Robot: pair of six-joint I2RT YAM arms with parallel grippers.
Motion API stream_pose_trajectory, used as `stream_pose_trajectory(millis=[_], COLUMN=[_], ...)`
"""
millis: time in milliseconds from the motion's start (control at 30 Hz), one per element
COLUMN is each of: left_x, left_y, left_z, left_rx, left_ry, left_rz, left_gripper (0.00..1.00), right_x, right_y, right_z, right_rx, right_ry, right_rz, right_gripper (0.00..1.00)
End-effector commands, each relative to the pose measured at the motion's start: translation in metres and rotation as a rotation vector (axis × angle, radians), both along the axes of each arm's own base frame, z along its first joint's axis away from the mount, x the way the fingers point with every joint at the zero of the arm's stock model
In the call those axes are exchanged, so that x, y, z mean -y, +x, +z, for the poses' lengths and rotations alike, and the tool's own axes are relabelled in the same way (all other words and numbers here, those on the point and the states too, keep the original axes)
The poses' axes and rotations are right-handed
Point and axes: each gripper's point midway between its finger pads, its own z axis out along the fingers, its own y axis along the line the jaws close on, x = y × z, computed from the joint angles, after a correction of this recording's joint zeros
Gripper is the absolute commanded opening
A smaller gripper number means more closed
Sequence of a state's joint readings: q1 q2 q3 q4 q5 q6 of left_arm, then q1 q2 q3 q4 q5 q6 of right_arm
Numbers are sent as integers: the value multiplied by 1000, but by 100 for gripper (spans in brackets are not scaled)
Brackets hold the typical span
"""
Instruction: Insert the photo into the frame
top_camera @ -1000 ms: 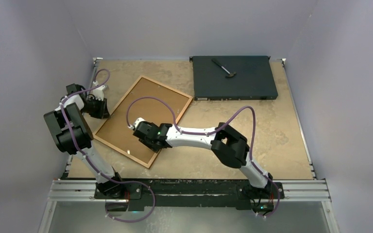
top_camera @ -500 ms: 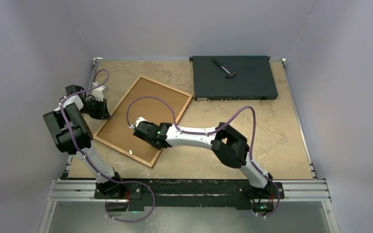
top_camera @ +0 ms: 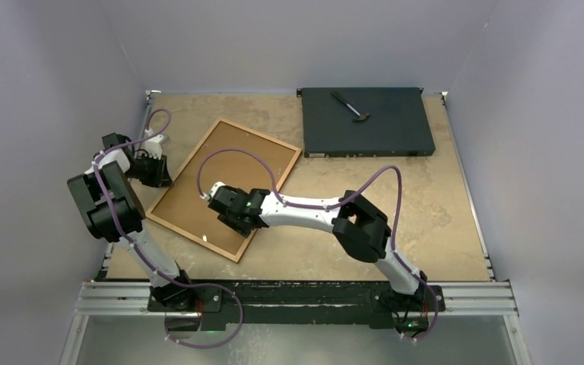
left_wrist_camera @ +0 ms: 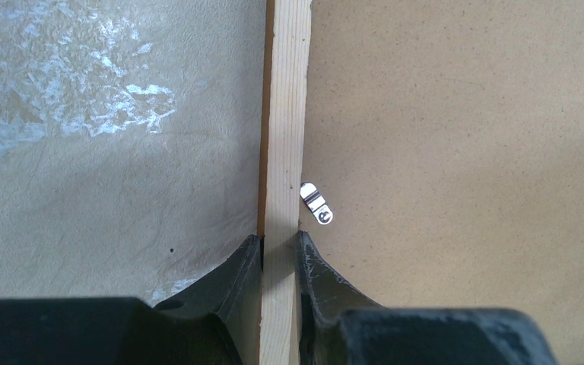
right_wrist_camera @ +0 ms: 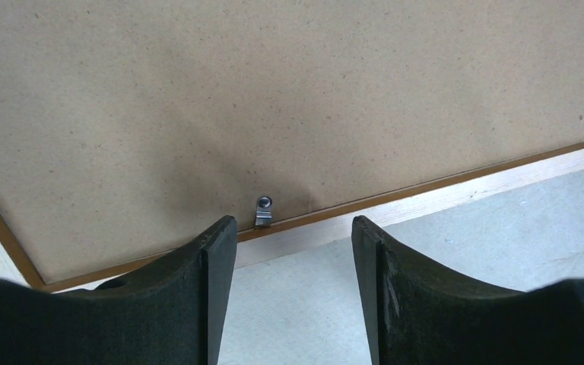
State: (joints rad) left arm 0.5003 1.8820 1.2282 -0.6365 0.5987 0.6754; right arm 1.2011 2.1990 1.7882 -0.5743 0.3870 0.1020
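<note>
The frame (top_camera: 263, 137) lies face down and askew at the table's left middle, with a brown hardboard backing sheet (top_camera: 228, 171) filling it. The photo is hidden. My left gripper (top_camera: 160, 177) is shut on the frame's pale wooden left rail (left_wrist_camera: 287, 114), one finger on each side, just below a small metal clip (left_wrist_camera: 317, 204). My right gripper (top_camera: 225, 218) hovers open over the frame's right rail. Its fingertips (right_wrist_camera: 224, 228) straddle a spot beside another metal clip (right_wrist_camera: 263, 211) and hold nothing.
A black flat box (top_camera: 395, 129) lies at the back right with a small hammer-like tool (top_camera: 350, 106) on top. Bare beige tabletop (top_camera: 426, 220) spreads to the right of the frame. Grey walls close in on three sides.
My right wrist has edged slightly up and left over the frame's right rail. The left arm and the frame have not moved.
</note>
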Motion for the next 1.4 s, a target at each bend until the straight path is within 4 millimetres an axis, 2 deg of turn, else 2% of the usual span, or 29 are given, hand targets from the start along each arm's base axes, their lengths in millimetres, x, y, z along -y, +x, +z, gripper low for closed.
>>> stream_pose_trajectory(millis=[0, 67, 167, 267, 367, 467, 567, 633, 700, 800, 967, 1133, 1367], left_x=[1, 0, -2, -3, -4, -4, -5, -6, -4, 5, 23, 27, 35], left_y=[-18, -18, -16, -11, -2, 9, 24, 38, 52, 70, 93, 95, 83], left_z=[-12, -11, -8, -1, 11, 24, 37, 46, 51, 48, 34, 18, 5], left_rx=[-62, -62, -57, -48, -31, -9, 19, 43, 64, 64, 72, 44, 22], left_ry=[-24, -24, -18, -20, -43, -71, -107, -143, -171, -162, -139, -141, -137], left_rz=[1, 1, 4, 5, 12, 19, 42, 65, 78, 75, 64, 59, 27], left_gripper=[5, 5, 5, 8, 15, 24, 41, 46, 55, 59, 61, 57, 53], right_x=[10, 14, 16, 14, 10, 9, 14, 22, 27, 33, 35, 51, 67], right_y=[8, 22, 47, 74, 113, 148, 188, 214, 233, 252, 259, 263, 264], right_z=[11, 16, 35, 58, 87, 107, 121, 124, 118, 103, 76, 58, 45], right_rx=[-15, -24, 32, 68, 65, 71, 78, 93, 103, 123, 105, 144, 184], right_ry=[29, 63, 95, 145, 308, 416, 498, 522, 523, 497, 476, 389, 315], right_rz=[-19, -52, -74, -122, -194, -244, -308, -353, -382, -406, -414, -429, -443], right_gripper=[60, 59, 59, 64, 73, 76, 77, 78, 78, 78, 74, 66, 68])
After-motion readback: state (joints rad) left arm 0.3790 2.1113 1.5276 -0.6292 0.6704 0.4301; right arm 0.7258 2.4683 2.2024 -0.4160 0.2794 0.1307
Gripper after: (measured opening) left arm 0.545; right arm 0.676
